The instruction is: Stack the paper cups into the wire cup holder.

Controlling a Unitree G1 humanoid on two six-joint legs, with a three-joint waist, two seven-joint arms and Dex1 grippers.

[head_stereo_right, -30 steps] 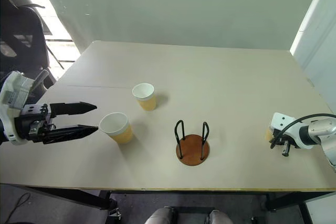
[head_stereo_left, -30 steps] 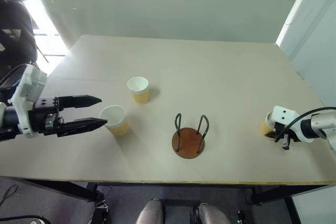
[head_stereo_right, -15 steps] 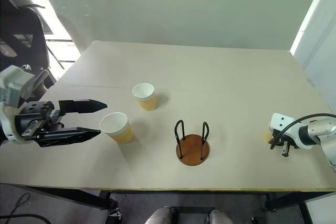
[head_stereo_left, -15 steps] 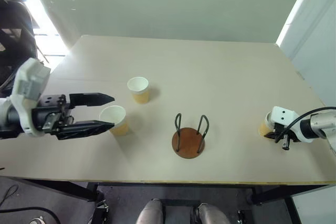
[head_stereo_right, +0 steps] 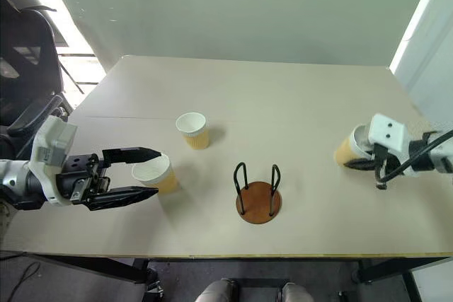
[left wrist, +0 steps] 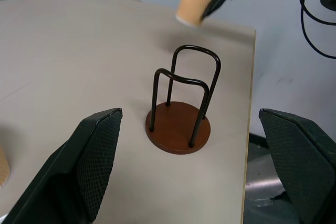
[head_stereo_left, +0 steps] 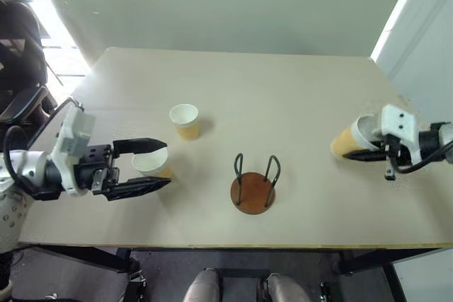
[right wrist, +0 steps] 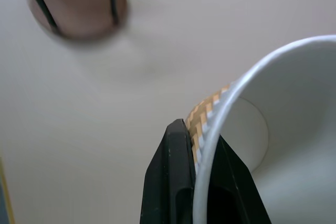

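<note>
Tan paper cup (head_stereo_left: 345,144), pinched by its rim in the shut right gripper (head_stereo_left: 373,153), hangs tilted right of the dark wire cup holder (head_stereo_left: 253,183), while the wide-open, empty left gripper (head_stereo_left: 160,165) hovers well above the table.

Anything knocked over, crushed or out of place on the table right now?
Nothing stands out. Two paper cups stand upright, the wire cup holder is upright and empty, and the right gripper holds the third cup tilted, by its wall.

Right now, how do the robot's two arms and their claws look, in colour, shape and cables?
Both arms end in a white, boxy wrist housing over dark mechanical parts. The left claw has two long black fingers that taper to points; their inner pads carry a fine cross-hatched texture. Black cables loop along both forearms. The right claw has a white block with two small dark dots and slim black fingers.
</note>
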